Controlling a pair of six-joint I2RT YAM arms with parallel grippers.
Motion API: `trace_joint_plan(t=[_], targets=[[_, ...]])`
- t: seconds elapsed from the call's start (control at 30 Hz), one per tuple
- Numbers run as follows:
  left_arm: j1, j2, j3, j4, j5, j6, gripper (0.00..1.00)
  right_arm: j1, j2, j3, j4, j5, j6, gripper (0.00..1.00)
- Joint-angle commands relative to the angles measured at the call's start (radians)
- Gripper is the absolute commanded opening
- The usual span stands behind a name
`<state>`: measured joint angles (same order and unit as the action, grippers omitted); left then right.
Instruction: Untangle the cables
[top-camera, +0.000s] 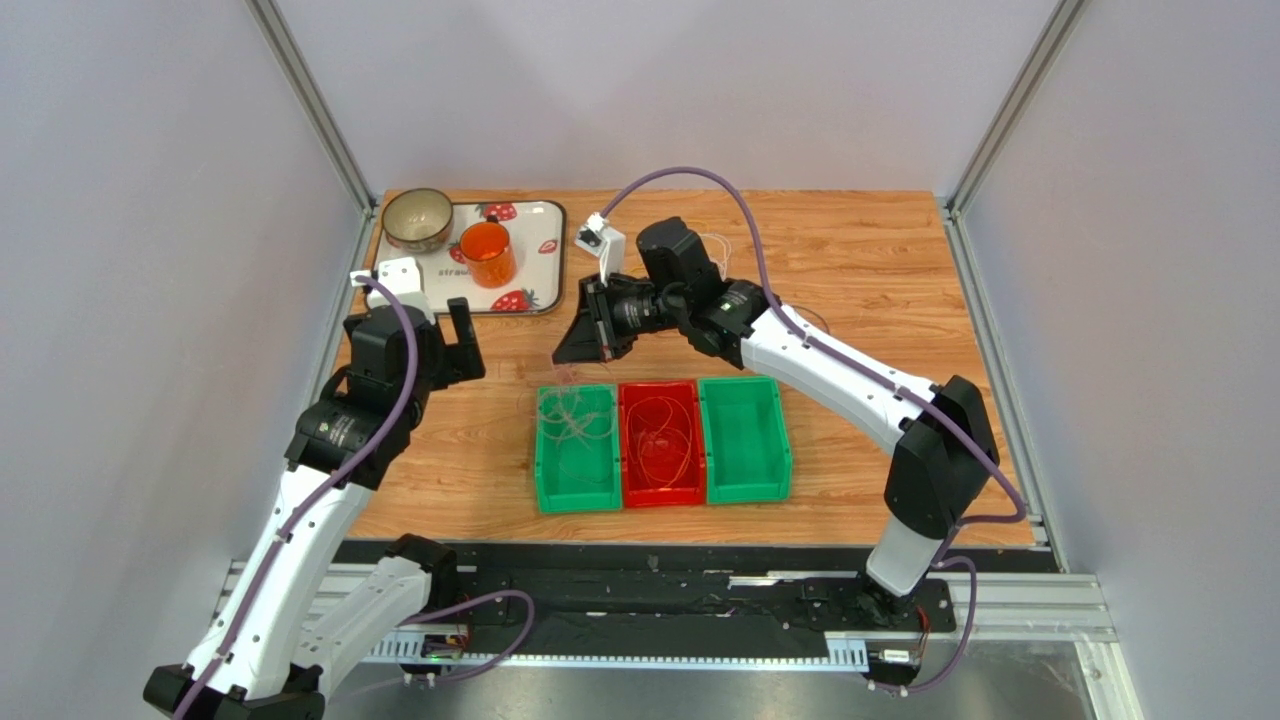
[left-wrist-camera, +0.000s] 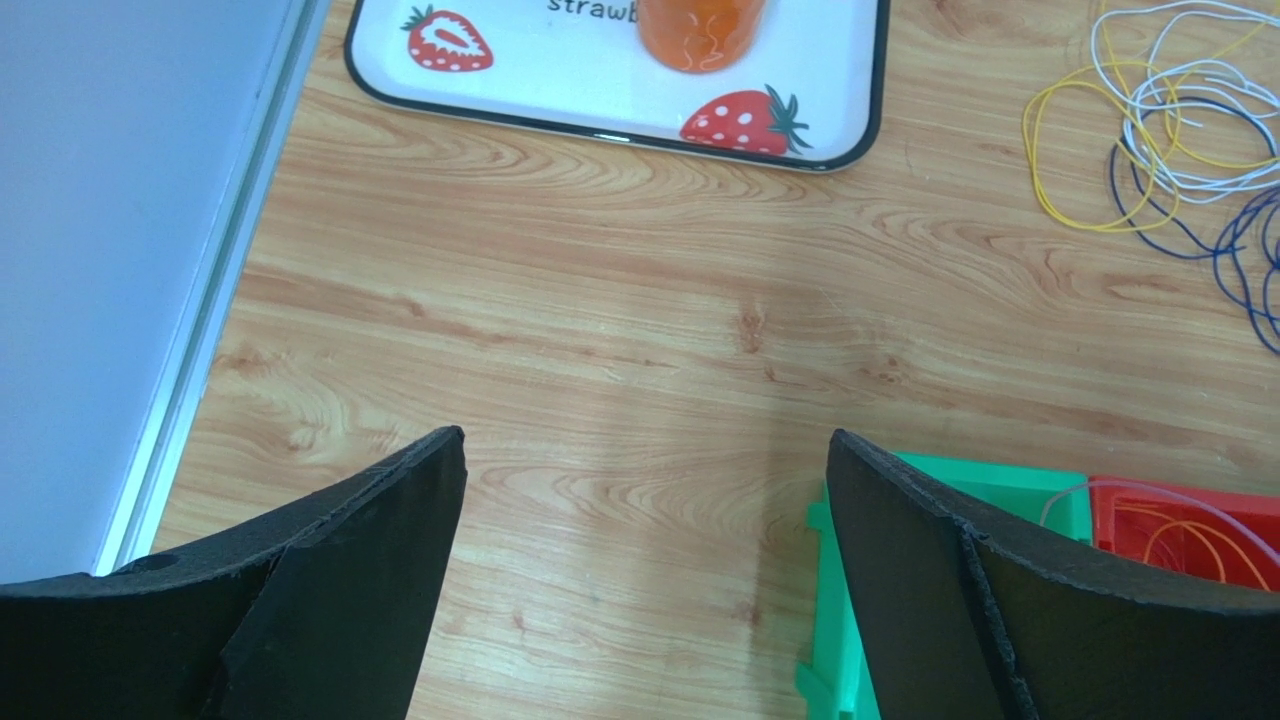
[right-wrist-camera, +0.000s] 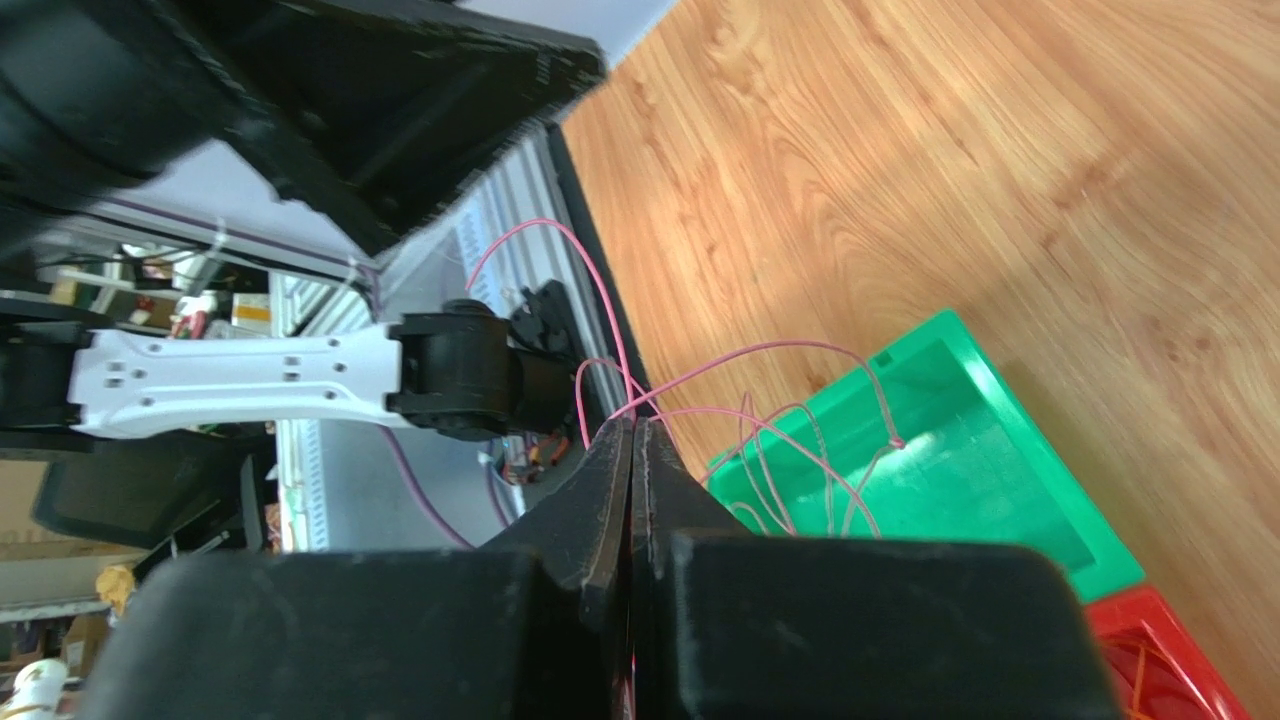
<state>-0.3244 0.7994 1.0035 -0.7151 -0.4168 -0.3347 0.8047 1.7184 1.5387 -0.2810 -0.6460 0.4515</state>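
Pinching a pink cable (right-wrist-camera: 606, 308), the right pincer (right-wrist-camera: 634, 428) had its jaws pressed together on the strand at centre frame of its wrist view. The cable ran from the pinch rightward and down into the left green bin (right-wrist-camera: 992, 450), where more pink loops lay. The left pincer (left-wrist-camera: 643, 438) was spread wide and held nothing, hovering over bare worktop (left-wrist-camera: 601, 300) below the tray (left-wrist-camera: 601, 128). A loose tangle (left-wrist-camera: 1172, 105) of yellow, white and blue cables lay at the upper right of the left wrist view. The red bin (top-camera: 663, 393) held orange loops.

The step looked like lowering the pink strand into the bin. To do it well: come down slowly, keep the slack over the bin and not its rim, and release only when the loops are inside.

The cable had no true long axis as it was looped; the taut part pointed from the pinch toward the bin, lower right.
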Motion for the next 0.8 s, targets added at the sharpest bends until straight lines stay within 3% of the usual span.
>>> trace_joint_plan(t=[0.0, 0.17, 0.37, 0.5, 0.77], targets=[[0.007, -0.005, 0.03, 0.02, 0.073, -0.013, 0.98, 0.004, 0.006, -0.045, -0.035, 0.061, -0.06, 0.0], [0.007, 0.024, 0.07, -0.003, 0.171, -0.041, 0.97, 0.008, 0.043, -0.055, -0.099, 0.127, -0.051, 0.0], [0.007, 0.046, 0.055, 0.02, 0.165, -0.021, 0.97, 0.043, 0.142, 0.02, -0.211, 0.256, -0.03, 0.0], [0.007, 0.06, 0.052, 0.017, 0.171, -0.013, 0.97, 0.102, 0.216, 0.145, -0.34, 0.463, -0.056, 0.0], [0.007, 0.061, 0.052, 0.019, 0.168, 0.0, 0.96, 0.123, 0.299, 0.19, -0.412, 0.509, -0.027, 0.0]])
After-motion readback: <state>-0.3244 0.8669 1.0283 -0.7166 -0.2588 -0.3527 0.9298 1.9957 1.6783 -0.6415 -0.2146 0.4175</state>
